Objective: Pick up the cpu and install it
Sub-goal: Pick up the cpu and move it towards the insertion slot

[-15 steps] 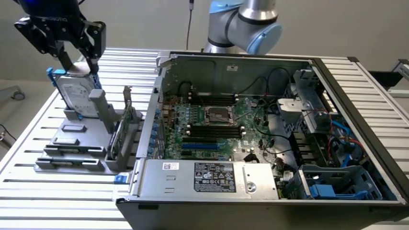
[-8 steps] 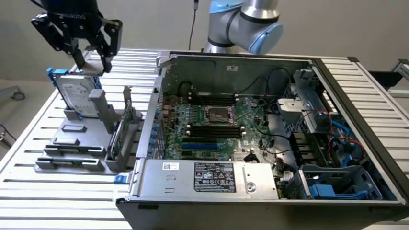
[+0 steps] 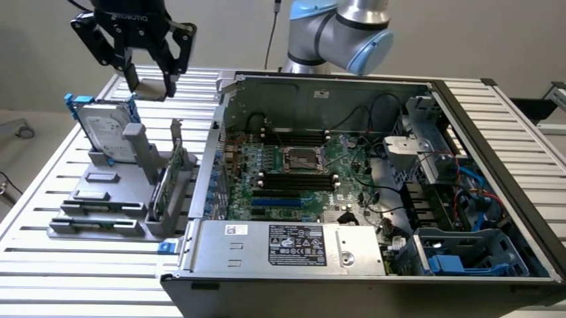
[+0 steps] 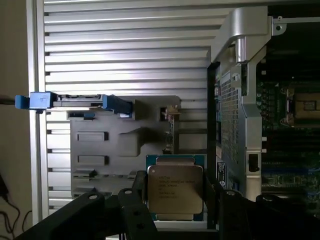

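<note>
gripper (image 3: 150, 85), upper left of the exterior view, is clamped on the cpu (image 4: 175, 192), well apart from the motherboard socket (image 3: 301, 159); likely risk: the thin edge grip slips, so the chip tilts or drops.

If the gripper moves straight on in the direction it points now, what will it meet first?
Probably the grey fixture plate on the slatted table: the wrist view shows it directly behind the cpu held in the gripper. Depth is unclear, so take this as likely.
</note>
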Robot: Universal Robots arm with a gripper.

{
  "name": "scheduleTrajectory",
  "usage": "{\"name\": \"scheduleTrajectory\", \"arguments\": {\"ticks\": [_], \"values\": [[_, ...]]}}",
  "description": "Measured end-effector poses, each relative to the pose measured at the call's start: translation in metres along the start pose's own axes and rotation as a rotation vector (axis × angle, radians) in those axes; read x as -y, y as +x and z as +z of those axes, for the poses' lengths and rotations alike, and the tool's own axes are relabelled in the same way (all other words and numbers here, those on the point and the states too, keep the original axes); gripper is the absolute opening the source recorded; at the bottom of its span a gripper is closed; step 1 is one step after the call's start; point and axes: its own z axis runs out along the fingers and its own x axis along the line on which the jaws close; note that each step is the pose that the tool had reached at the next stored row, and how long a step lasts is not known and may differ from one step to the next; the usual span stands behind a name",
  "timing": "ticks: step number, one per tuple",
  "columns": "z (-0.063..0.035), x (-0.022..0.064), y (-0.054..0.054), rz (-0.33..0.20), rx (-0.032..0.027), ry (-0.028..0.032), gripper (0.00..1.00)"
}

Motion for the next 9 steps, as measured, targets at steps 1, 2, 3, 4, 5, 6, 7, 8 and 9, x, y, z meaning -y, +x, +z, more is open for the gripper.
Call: {"name": "scheduleTrajectory", "arguments": {"ticks": [1,2,3,4,5,6,7,8,9], "values": [[-0.001,-0.0002,-0.004,0.0,-0.0018,0.0,0.55],[-0.0017,-0.0004,-0.009,0.0,-0.0034,0.0001,0.55],[-0.0023,-0.0006,-0.014,0.0,-0.0043,0.0001,0.55],[-0.0027,-0.0008,-0.018,0.0,-0.0048,0.0002,0.55],[-0.0029,-0.0012,-0.023,0.0,-0.0048,0.0001,0.55],[-0.0032,-0.0016,-0.027,0.0,-0.0049,0.0001,0.55],[-0.0034,-0.0021,-0.032,0.0,-0.0049,0.0001,0.55],[-0.0037,-0.0028,-0.036,0.0,-0.0049,0.0001,0.55],[-0.0039,-0.0036,-0.041,0.0,-0.005,0.0001,0.55]]}}
